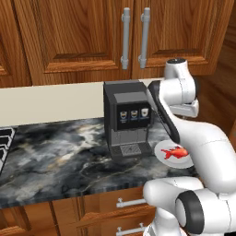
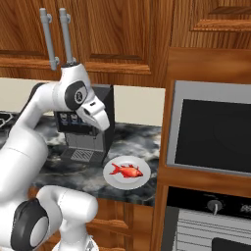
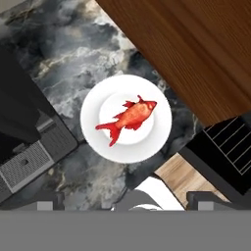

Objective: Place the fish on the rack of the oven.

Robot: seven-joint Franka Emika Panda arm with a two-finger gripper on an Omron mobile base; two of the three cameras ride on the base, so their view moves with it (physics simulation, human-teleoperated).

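The red-orange fish (image 3: 131, 116) lies in the middle of a white plate (image 3: 95, 135) on the dark marble counter, right of the coffee machine. From the base it shows as fish (image 1: 175, 151) and fish (image 2: 126, 170). My gripper (image 3: 122, 203) hangs well above the plate, open, its fingertips (image 3: 46, 206) wide apart with nothing between them. The oven (image 2: 211, 223) sits in the wooden cabinet right of the counter, below a dark-glass panel. Thin light-grey wires of the rack (image 3: 230, 142) show in its dark opening.
A black boxy coffee machine (image 1: 128, 120) stands on the counter just left of the plate. A black-and-white barred grate (image 1: 4, 143) lies at the counter's far left. Wooden upper cabinets with grey handles (image 1: 125, 39) hang above. Drawers sit below the counter edge.
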